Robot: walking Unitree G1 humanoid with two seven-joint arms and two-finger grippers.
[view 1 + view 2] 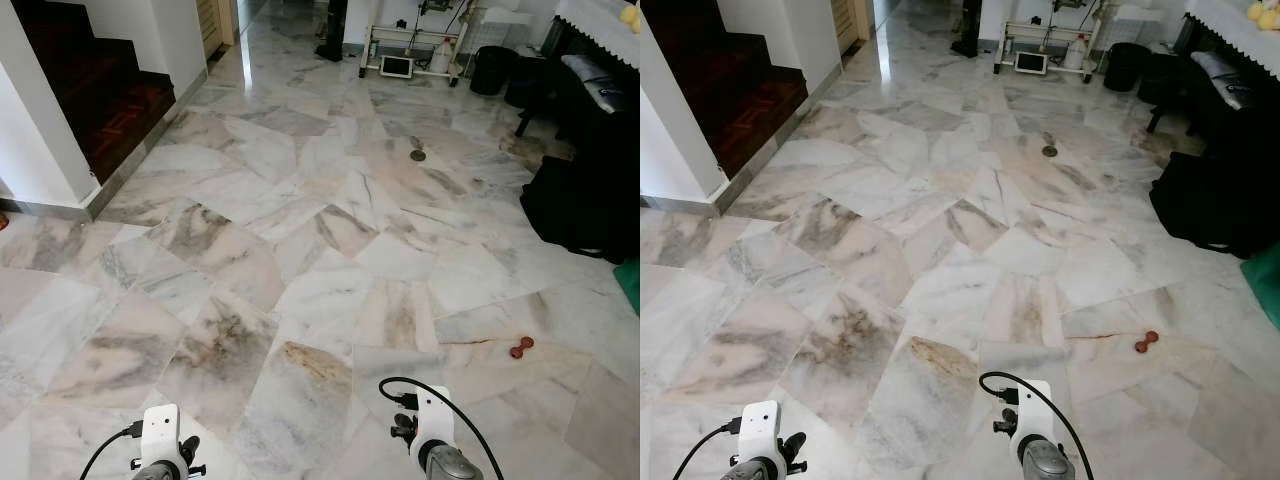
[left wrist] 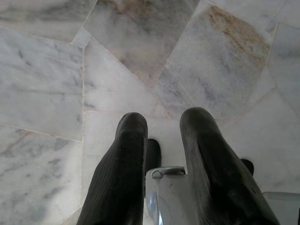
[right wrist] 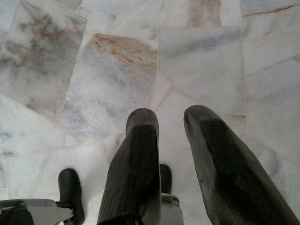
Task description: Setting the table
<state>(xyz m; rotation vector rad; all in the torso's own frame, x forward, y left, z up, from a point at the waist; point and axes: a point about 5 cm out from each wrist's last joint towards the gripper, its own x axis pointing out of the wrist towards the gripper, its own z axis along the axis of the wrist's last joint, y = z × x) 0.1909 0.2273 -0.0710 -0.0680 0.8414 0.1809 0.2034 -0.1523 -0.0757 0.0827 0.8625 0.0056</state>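
Tools (image 2: pixel 163 123) (image 3: pixel 171 121) ribbed blk, over marble (image 1: pixel 300 260).

No text, label, brand, number or sign can be read anywhere here. The small white-framed screen (image 1: pixel 396 66) leaning at the foot of the white metal rack (image 1: pixel 414 42) at the far wall shows a dark face, too small and distant to give any lettering, and the white wrist housings carry no legible marking.
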